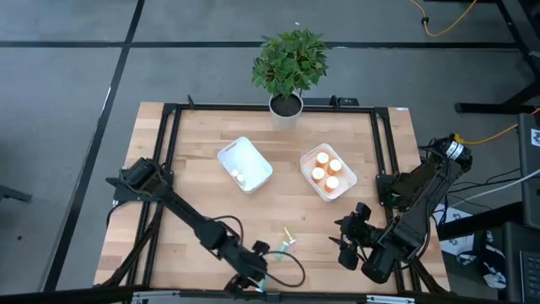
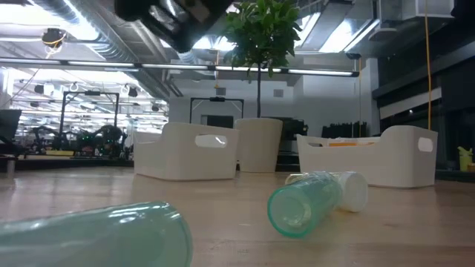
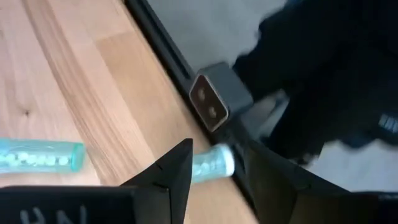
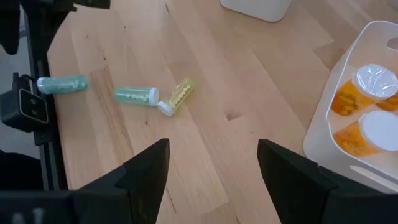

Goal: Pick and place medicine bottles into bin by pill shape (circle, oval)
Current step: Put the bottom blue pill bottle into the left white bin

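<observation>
A pale teal bottle [image 3: 212, 163] lies on its side on the table by the near edge; it also shows in the right wrist view [image 4: 62, 84] and the low view [image 2: 89, 237]. My left gripper [image 3: 214, 152] is open and hangs above it [image 1: 256, 270], one finger on either side of it in the wrist view, touching nothing. A second teal bottle [image 4: 134, 95] and a yellow-green one [image 4: 180, 93] lie on their sides, cap ends together, mid-table [image 1: 287, 241]. My right gripper [image 4: 211, 180] is open and empty at the near right [image 1: 348, 241].
A white bin [image 1: 305, 160] right of centre holds several orange bottles [image 1: 325, 171]. A second white bin [image 1: 223, 155] left of it holds two white-capped items [image 1: 238, 176]. A potted plant [image 1: 287, 63] stands at the far edge. A black frame and a small camera [image 3: 208, 102] run along the near edge.
</observation>
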Motion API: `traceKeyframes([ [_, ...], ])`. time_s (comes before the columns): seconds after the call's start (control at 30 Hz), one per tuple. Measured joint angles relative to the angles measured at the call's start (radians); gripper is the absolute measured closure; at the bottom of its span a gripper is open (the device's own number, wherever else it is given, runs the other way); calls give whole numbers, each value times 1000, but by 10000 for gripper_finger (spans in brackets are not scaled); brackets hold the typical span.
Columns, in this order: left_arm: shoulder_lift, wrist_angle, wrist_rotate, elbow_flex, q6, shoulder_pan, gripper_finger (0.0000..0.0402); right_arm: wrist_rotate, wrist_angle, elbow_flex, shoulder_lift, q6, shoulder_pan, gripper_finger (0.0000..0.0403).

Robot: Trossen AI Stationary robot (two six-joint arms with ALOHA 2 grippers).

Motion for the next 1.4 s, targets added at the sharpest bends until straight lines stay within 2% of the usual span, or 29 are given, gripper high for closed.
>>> traceKeyframes([
  [0.17,71,-226,4,115,183,6,265,-51,1,0,0,-3,0,157],
  [0.4,86,-251,-40,181,368,23,265,-78,2,0,0,-3,0,157],
  [0.63,130,-271,-20,184,562,20,265,-77,2,0,0,-3,1,157],
  [1.1,161,-267,-13,186,724,15,265,-76,3,0,0,-3,1,157],
  [1.4,185,-246,-10,185,750,10,265,-74,2,0,0,-3,1,157],
])
